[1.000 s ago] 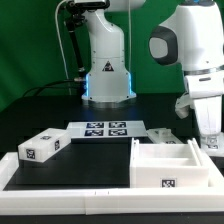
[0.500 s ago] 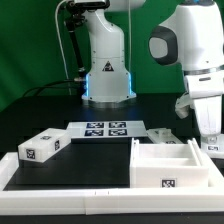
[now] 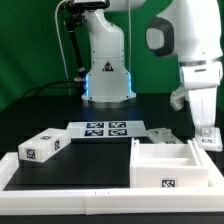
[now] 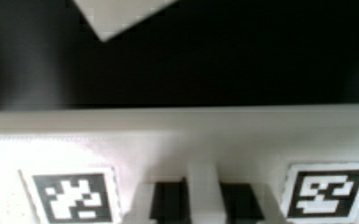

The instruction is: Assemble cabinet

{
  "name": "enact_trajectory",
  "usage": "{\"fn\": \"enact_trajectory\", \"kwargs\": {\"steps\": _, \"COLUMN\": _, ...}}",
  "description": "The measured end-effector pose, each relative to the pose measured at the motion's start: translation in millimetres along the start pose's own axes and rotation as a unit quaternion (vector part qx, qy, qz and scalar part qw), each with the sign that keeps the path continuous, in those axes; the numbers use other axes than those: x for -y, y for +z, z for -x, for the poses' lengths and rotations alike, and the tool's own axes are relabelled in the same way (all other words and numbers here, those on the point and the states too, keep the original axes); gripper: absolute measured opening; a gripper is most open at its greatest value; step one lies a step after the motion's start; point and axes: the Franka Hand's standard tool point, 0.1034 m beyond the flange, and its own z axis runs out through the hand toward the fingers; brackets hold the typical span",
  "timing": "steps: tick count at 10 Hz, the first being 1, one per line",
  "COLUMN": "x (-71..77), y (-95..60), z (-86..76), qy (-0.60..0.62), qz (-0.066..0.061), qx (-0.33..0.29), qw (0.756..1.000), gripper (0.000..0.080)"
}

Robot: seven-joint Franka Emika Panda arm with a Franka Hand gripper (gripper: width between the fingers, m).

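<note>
Table (image 3: 30,118), black, before green backdrop (image 3: 30,40); cabinet (image 3: 165,165) at four o'clock, end effector (image 3: 207,139) at three o'clock, nearly closed. Wrist view alone shows two blurred tags (image 4: 69,197).

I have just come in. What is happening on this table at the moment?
A Panda arm is working on a cabinet assembly. Its gripper hangs low by the far corner of the cabinet, on the exterior view's right. It is gripping a small white part. The cabinet lies as an open white box on the black table. A smaller tagged white block lies apart on the exterior view's left, and the marker board lies behind.
</note>
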Motion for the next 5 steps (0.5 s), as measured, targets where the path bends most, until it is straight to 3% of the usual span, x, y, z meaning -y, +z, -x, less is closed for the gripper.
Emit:
{"fn": "enact_trajectory", "kwargs": {"steps": 3, "x": -14.5, "y": -25.8, "z": 35.8, "qy": -0.014, "qz": 0.009, "qx": 0.016, "qw": 1.000, "gripper": 0.0069}}
{"fn": "enact_trajectory", "kwargs": {"steps": 5, "x": -21.4, "y": -26.9, "z": 50.7, "qy": -0.022, "qz": 0.010, "qx": 0.018, "qw": 1.000, "gripper": 0.0069}}
